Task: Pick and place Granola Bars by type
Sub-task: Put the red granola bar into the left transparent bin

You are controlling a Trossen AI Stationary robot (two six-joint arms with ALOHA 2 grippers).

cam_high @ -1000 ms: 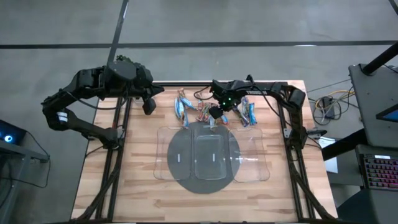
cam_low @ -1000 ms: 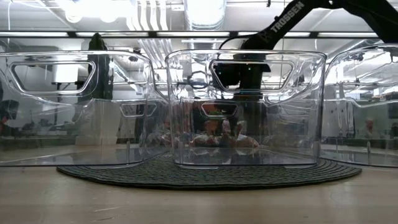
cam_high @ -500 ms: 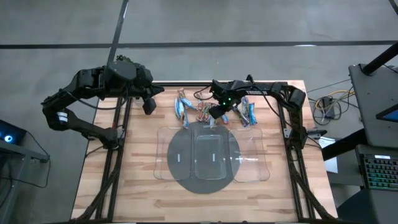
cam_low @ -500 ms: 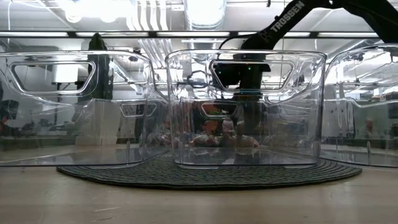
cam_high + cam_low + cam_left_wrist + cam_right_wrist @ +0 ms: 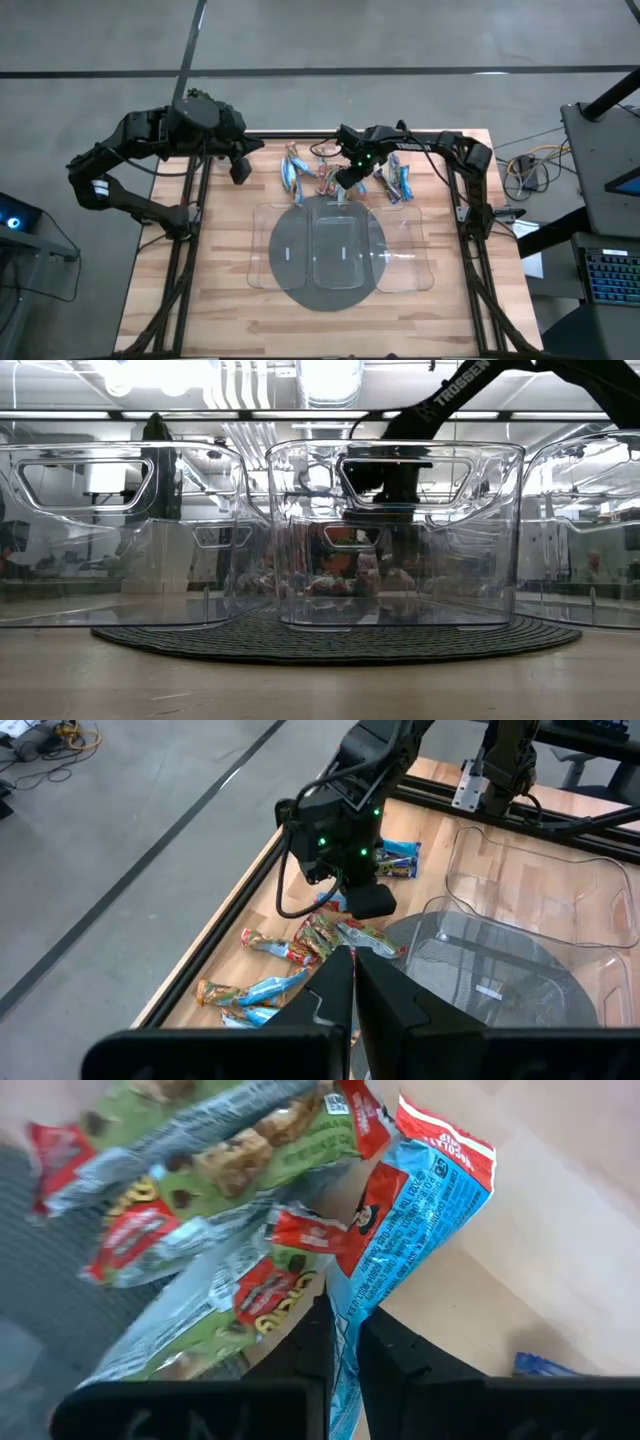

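The right gripper (image 5: 343,1342) is clenched on a light blue granola bar (image 5: 400,1240): in the right wrist view the wrapper's lower end is pinched between the two dark fingers (image 5: 312,1342), and its long axis runs straight out ahead of them, the red-trimmed crimped end farthest from the jaws. Just beside it, touching or overlapping, lie green-and-red chocolate-chip bars (image 5: 215,1190), fanned off to one side, so a lift would have to draw the blue bar out along its own length, clear of those neighbours.

From above, this gripper (image 5: 347,180) sits over the pile of bars (image 5: 322,176) near the table's (image 5: 200,300) far edge, about midway along it, right at the far rim of the middle clear tray (image 5: 338,252); three trays stand side by side on the round dark mat (image 5: 300,292). More blue bars (image 5: 398,180) lie toward the far right corner.

The left gripper (image 5: 352,988) is shut on nothing and waits off the far left corner, well apart; the right arm is plainly nearer.
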